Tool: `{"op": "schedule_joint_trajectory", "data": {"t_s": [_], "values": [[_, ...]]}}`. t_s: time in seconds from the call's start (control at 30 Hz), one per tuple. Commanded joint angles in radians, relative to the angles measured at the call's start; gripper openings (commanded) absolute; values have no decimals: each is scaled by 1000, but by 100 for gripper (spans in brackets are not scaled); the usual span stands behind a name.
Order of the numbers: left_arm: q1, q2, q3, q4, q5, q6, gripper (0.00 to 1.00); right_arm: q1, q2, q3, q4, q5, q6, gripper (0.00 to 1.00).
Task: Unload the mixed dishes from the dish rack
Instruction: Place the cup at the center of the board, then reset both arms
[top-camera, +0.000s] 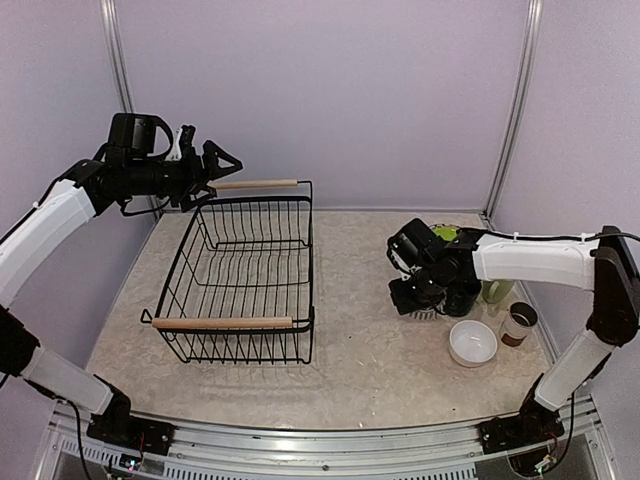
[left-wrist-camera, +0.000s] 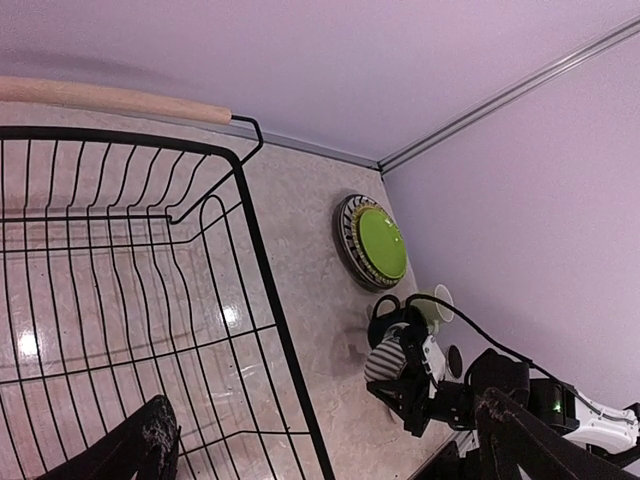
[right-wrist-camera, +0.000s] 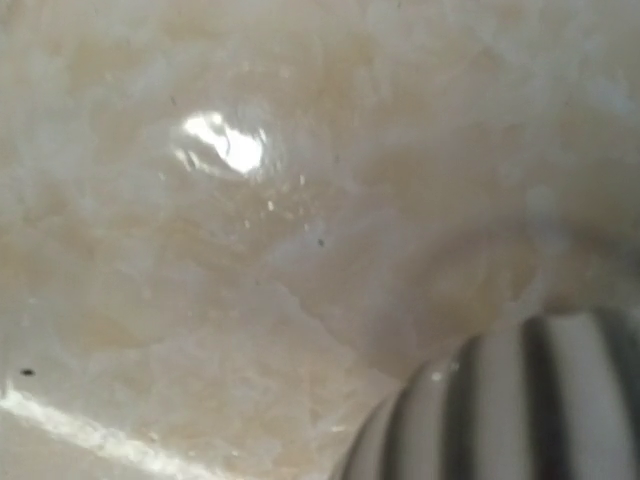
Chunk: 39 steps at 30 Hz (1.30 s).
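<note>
The dish rack (top-camera: 245, 275) stands left of centre with nothing in it; its wires also fill the left wrist view (left-wrist-camera: 120, 300). My left gripper (top-camera: 222, 166) is open and empty, raised beside the rack's far wooden handle (top-camera: 255, 184). My right gripper (top-camera: 415, 297) is low at the table and looks shut on the striped bowl (left-wrist-camera: 385, 360), which shows close up in the right wrist view (right-wrist-camera: 520, 400). The lime-green plate (left-wrist-camera: 380, 243) lies on the black-and-white striped plate (left-wrist-camera: 347, 245). The dark teal mug (top-camera: 463, 298), pale green mug (top-camera: 495, 291), small white cup (top-camera: 518, 323) and white bowl (top-camera: 472, 342) stand on the table at right.
The rack's near wooden handle (top-camera: 225, 323) faces the arm bases. Purple walls close the back and sides. The dishes cluster near the right wall, with the right arm (top-camera: 530, 258) reaching over them.
</note>
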Motion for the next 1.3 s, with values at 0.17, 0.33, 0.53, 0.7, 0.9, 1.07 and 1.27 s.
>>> {"op": "schedule_joint_trajectory", "data": {"t_s": [0.17, 0.33, 0.53, 0.7, 0.9, 1.07, 1.27], "values": [[3, -20, -7, 14, 3, 3, 99, -32, 65, -53, 90, -20, -5, 0], [3, -34, -13, 7, -2, 7, 99, -60, 68, -106, 169, -111, 2, 0], [4, -40, -35, 21, 20, 25, 99, -62, 66, -109, 140, -94, 11, 9], [1, -38, -29, 29, 23, 32, 99, -62, -8, -92, 108, -78, 17, 37], [0, -82, -21, 34, -13, 58, 99, -61, -175, -36, 70, -48, -3, 70], [-1, -152, -57, 48, -120, 73, 99, -61, -312, 44, 42, 13, -59, 90], [-1, -293, -146, 114, -266, 76, 99, -62, -495, 104, 72, 89, -106, 100]]}}
